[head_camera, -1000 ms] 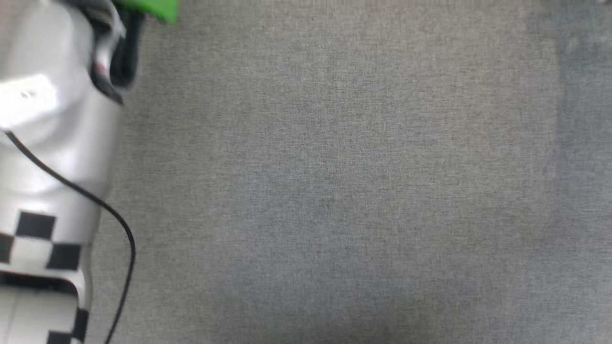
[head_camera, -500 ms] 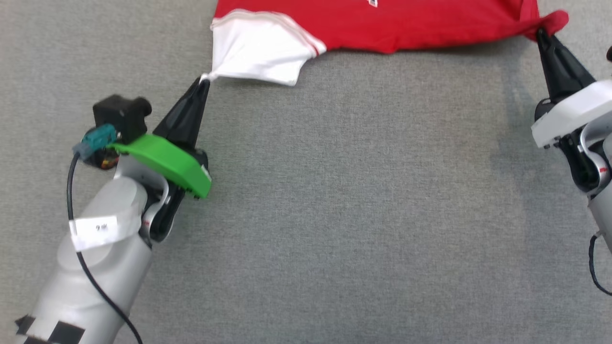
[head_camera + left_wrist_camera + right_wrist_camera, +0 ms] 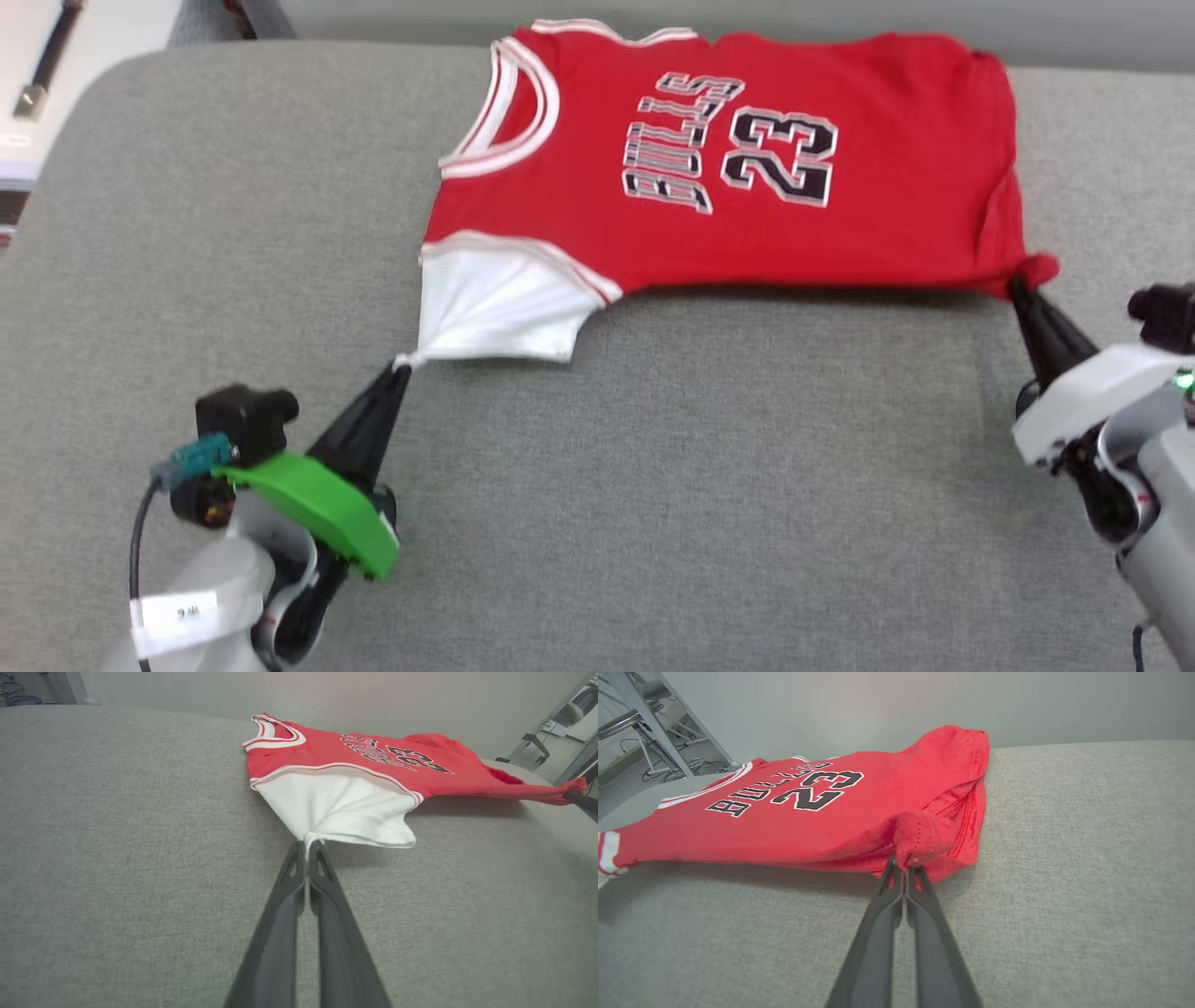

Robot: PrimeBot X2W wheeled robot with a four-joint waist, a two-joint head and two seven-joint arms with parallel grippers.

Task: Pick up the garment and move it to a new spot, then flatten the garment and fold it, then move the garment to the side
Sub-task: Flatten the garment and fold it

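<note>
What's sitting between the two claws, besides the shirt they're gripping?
Nothing else. In the head view, the shirt has its near edge running from the left claw to the right claw, and the grey cushion in front of it is bare.

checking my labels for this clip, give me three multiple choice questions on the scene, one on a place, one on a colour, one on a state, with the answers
1. Where does the left gripper hold the jersey?
A. at the tip of the white sleeve
B. at the neckline
C. at the far hem

2. What colour fills the number 23?
A. yellow
B. green
C. black

3. How do the jaws of the right gripper stand?
A. wide open above the cloth
B. shut on a red corner of the jersey
C. shut on nothing

Answers:
1 A, the white cloth bunches to a point at its fingertips.
2 C, the digits are black with a white outline.
3 B, the two fingers meet with red cloth pinched between them.
</note>
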